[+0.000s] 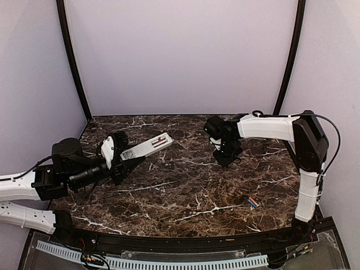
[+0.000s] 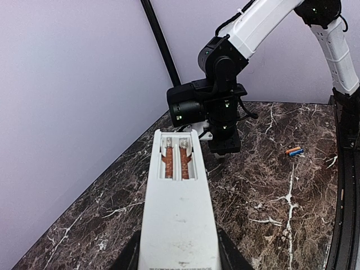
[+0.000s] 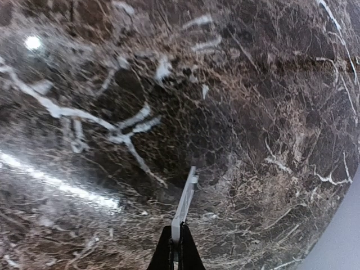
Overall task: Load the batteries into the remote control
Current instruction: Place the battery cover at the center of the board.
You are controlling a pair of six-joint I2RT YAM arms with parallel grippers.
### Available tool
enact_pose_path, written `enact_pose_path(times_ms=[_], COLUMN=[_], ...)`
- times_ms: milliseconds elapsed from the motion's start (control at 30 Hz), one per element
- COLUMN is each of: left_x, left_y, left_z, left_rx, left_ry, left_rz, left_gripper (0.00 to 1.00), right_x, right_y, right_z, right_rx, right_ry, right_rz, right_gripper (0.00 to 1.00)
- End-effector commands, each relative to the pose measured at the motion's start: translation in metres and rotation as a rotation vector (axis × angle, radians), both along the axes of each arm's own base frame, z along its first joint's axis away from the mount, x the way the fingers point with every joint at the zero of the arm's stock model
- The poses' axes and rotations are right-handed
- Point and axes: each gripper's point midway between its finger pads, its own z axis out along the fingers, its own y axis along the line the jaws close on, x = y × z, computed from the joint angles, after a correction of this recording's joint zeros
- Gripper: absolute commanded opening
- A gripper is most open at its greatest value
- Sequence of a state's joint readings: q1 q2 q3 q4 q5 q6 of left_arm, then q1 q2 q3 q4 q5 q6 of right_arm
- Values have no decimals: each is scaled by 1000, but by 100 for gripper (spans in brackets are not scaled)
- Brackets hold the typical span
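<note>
My left gripper (image 1: 128, 163) is shut on the white remote control (image 1: 147, 147) and holds it above the table's left side. In the left wrist view the remote control (image 2: 179, 208) shows its back with its battery bay (image 2: 176, 159) open and empty, springs showing. My right gripper (image 1: 227, 158) points down over the table's centre-right, shut on the thin pale-grey cover (image 3: 184, 202), seen edge-on just above the marble. The two batteries (image 1: 252, 202), one blue and one orange, lie side by side on the table at the front right; they also show in the left wrist view (image 2: 293, 151).
The dark marble table (image 1: 185, 191) has a black raised rim along its front edge (image 1: 169, 241). Two black poles (image 1: 72, 62) stand at the back corners against pale walls. The right arm's white links (image 1: 308, 191) rise at the right edge.
</note>
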State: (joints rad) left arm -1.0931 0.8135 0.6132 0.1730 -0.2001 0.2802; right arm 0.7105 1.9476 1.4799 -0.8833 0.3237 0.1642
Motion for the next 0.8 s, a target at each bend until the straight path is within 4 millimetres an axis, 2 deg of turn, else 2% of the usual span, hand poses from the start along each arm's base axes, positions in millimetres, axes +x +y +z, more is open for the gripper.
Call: enact_pose_path(times_ms=[0,200,367,467,600,700,767], left_x=[1,2,2,2,-1,-3,-6], left_y=[4,3,3,4,4,7,7], left_z=[-2,-1,-1,-1,-4,-7,-9], left_rx=[9,11,16,17,20,23,24], left_ry=[5,-7,-12,-11,11,25,33], left_rz=[18,21,19,20,10,3,-9], left_gripper=[0,0,0,0,0,0,0], right_x=[-1,-20,-32,-40,-48,-51,-50], right_y=[-17,-15,-3,16,51,75,82], right_z=[2,-34,-46,-45,-20,16,47], right_rx=[-221,-337,-282,-168,48,215,307], right_ry=[-57,4,53,94,123,102,59], right_rz=[30,72,79,102,167,248,291], right_gripper=[0,0,21,31,44,57,67])
